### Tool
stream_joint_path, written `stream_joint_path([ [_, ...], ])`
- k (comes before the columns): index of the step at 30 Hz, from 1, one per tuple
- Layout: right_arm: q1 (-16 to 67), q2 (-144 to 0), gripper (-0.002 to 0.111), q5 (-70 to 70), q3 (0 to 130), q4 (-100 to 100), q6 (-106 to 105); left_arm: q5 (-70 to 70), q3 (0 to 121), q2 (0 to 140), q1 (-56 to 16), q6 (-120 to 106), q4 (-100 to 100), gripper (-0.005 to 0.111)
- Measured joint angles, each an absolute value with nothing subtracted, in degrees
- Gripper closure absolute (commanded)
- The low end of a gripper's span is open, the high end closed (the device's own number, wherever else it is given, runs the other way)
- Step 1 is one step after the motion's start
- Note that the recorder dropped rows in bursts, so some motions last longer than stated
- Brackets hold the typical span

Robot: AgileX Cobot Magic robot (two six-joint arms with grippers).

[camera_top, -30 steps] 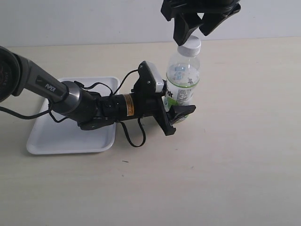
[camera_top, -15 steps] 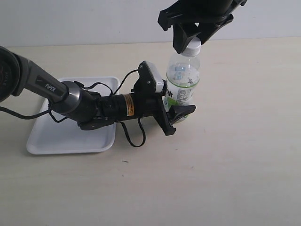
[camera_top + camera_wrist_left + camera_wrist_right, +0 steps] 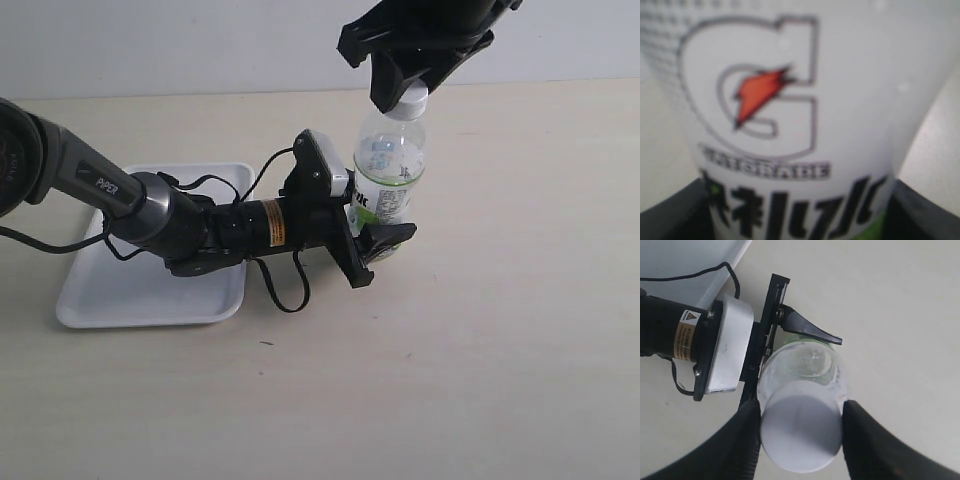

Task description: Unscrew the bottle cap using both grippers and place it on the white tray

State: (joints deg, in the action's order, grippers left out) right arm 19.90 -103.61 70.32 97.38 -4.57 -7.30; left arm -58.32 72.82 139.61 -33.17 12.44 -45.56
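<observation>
The bottle (image 3: 388,165) stands upright on the table, its white-and-green label (image 3: 790,100) filling the left wrist view. My left gripper (image 3: 375,235) lies low and sideways, shut on the bottle's lower body, one finger (image 3: 810,330) showing past the label. My right gripper (image 3: 405,92) has come down from above onto the bottle cap (image 3: 801,432). Its two black fingers (image 3: 747,440) press against opposite sides of the white cap. The white tray (image 3: 130,295) lies flat to the left, partly under the left arm.
The left arm (image 3: 150,210) and its looping black cable (image 3: 285,295) stretch over the tray's right half. Bare beige table (image 3: 480,350) spreads to the right and front of the bottle. A pale wall (image 3: 200,40) backs the table.
My right gripper has dropped from just above the cap down around it, and its fingers have narrowed onto the cap's sides. Left gripper and bottle have not moved.
</observation>
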Motion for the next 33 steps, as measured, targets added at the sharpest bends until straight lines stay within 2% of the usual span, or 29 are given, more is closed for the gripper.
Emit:
stream_joint_path([
  [9, 19.9, -103.6, 0.108, 70.2, 97.4, -4.8, -20.3, -58.3, 72.8, 139.6, -33.2, 12.4, -45.6, 0.107],
  [33, 19.9, -103.6, 0.108, 70.2, 97.4, -5.0, -36.9, -58.3, 72.8, 139.6, -33.2, 12.3, -45.6, 0.107],
])
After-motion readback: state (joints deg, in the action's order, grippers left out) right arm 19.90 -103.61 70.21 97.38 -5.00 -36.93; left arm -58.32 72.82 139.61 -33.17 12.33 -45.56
